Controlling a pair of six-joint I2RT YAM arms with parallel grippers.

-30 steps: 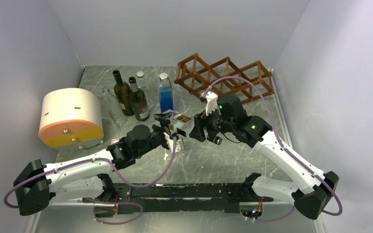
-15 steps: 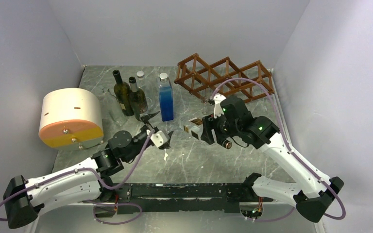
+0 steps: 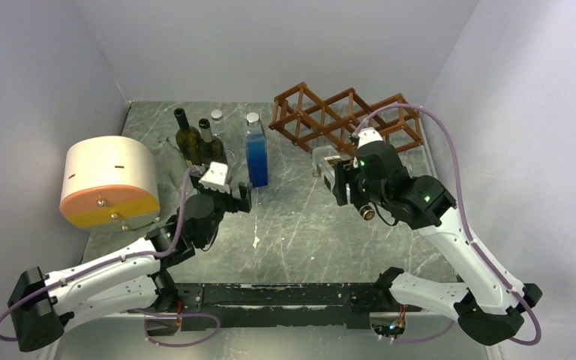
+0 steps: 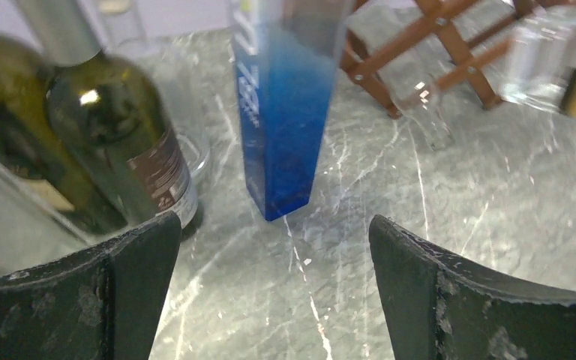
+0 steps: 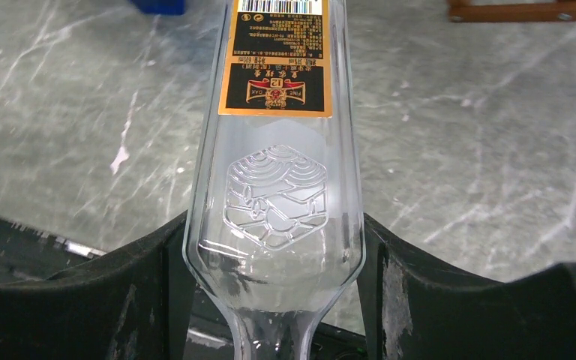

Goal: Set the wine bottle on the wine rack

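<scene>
The wine bottle [image 5: 277, 187] is clear glass with a black and gold label. It lies level, and my right gripper [image 5: 274, 240] is shut on its shoulder just above the neck. From above, the right gripper [image 3: 343, 184] holds the wine bottle [image 3: 324, 161] in the air just in front of the wine rack [image 3: 345, 120]. The rack is a reddish-brown lattice at the back right. My left gripper [image 3: 232, 196] is open and holds nothing. It is raised by the standing bottles, and its fingers [image 4: 142, 262] frame bare table in front of a blue bottle [image 4: 285, 112].
Two dark green bottles [image 3: 190, 142], a small clear capped bottle [image 3: 216, 120] and the blue bottle [image 3: 256, 150] stand at the back centre-left. A cream and orange drum [image 3: 109, 180] sits on the left. White walls close in on both sides and the back.
My left gripper has drawn back from the wine bottle to the left, toward the standing bottles. My right arm has carried the bottle right and back, closer to the rack.
</scene>
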